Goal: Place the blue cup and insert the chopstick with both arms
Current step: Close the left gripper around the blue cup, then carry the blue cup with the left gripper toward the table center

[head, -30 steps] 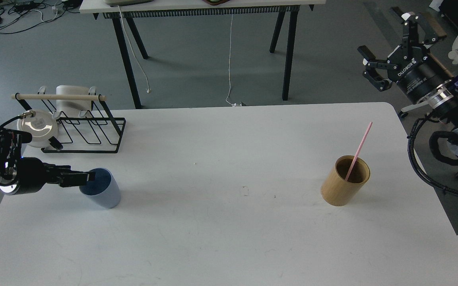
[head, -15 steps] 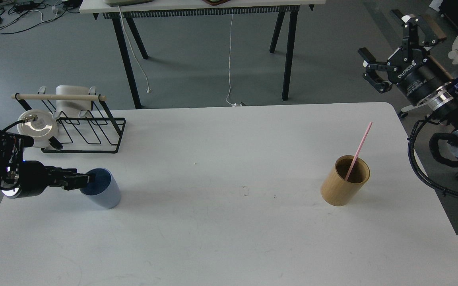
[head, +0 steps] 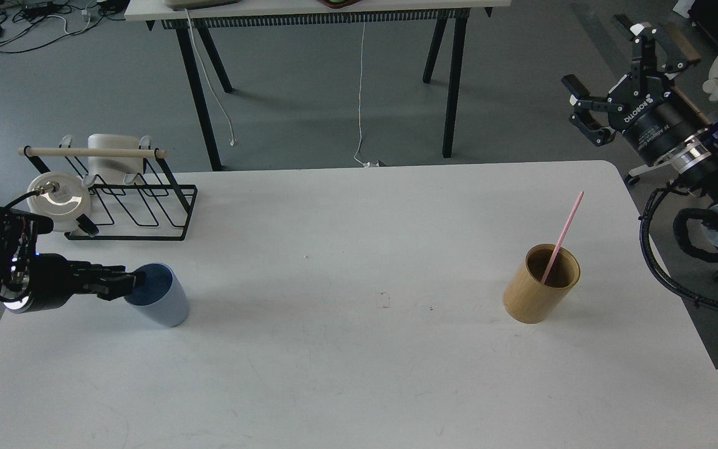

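Note:
The blue cup stands upright on the white table near its left edge. My left gripper reaches in steeply down from the left, its dark fingertips at the cup's near rim. I cannot tell its fingers apart or whether they touch the cup. The pink chopstick leans inside a tan bamboo cylinder at the table's right side. My right gripper is held high off the table's far right corner, open and empty, well away from the chopstick.
A black wire rack with a beige wooden rod, a white plate and a white holder stands at the table's back left, just behind the cup. A second table's black legs stand beyond the far edge.
The blue cup stayed put; I cannot tell whether my left gripper has closed its fingers on the rim. My right gripper has not moved.

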Controlling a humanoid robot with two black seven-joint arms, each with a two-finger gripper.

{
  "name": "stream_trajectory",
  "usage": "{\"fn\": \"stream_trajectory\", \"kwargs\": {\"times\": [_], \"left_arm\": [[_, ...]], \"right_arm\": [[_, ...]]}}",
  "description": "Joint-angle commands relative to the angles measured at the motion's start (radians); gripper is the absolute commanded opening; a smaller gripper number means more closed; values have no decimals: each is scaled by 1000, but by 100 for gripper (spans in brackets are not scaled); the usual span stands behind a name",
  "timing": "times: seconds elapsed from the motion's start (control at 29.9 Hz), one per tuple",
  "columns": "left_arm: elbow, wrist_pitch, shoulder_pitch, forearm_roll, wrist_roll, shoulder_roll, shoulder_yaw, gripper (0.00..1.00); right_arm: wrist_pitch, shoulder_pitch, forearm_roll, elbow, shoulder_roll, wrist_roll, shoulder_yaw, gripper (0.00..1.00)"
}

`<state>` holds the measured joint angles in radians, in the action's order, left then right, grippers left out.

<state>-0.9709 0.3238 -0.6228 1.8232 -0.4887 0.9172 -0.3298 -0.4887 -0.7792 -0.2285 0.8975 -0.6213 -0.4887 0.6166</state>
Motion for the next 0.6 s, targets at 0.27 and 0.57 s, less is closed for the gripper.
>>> {"fn": "stream_trajectory", "kwargs": {"times": [0.27, 0.57], "left_arm": [[-6, -17, -3, 10, 0, 0, -6, 0], [-81, -19, -37, 5, 0, 8, -18, 0]], "right_arm": [[0, 6, 0, 1, 0, 0, -2, 99], [0, 5, 3, -20, 5, 0, 9, 99]]}}
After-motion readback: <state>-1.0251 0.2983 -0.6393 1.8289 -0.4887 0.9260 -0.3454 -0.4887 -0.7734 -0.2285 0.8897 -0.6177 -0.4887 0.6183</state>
